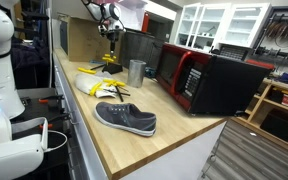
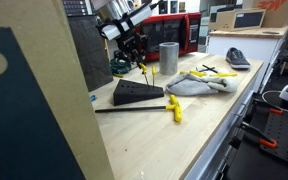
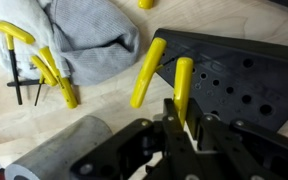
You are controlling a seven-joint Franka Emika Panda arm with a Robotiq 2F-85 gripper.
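Observation:
My gripper [image 3: 184, 118] is shut on a yellow-handled tool [image 3: 183, 85] and holds it upright over a black wedge-shaped holder with holes [image 3: 246, 70]. A second yellow-handled tool [image 3: 147, 70] stands in a hole of the holder just beside it. In both exterior views the gripper [image 1: 108, 50] [image 2: 139, 62] hangs above the holder [image 2: 134, 94] on the wooden counter [image 1: 174, 135]. The tool's shaft runs down below the fingers.
A grey cloth [image 3: 89, 40] [image 2: 199, 82] with several yellow-handled tools [image 3: 49, 75] lies nearby. A metal cup [image 2: 168, 58] [image 1: 136, 71] stands next to the holder. A long-shafted yellow tool [image 2: 174, 108], a grey shoe [image 1: 126, 118] and a red microwave [image 1: 209, 78] are on the counter.

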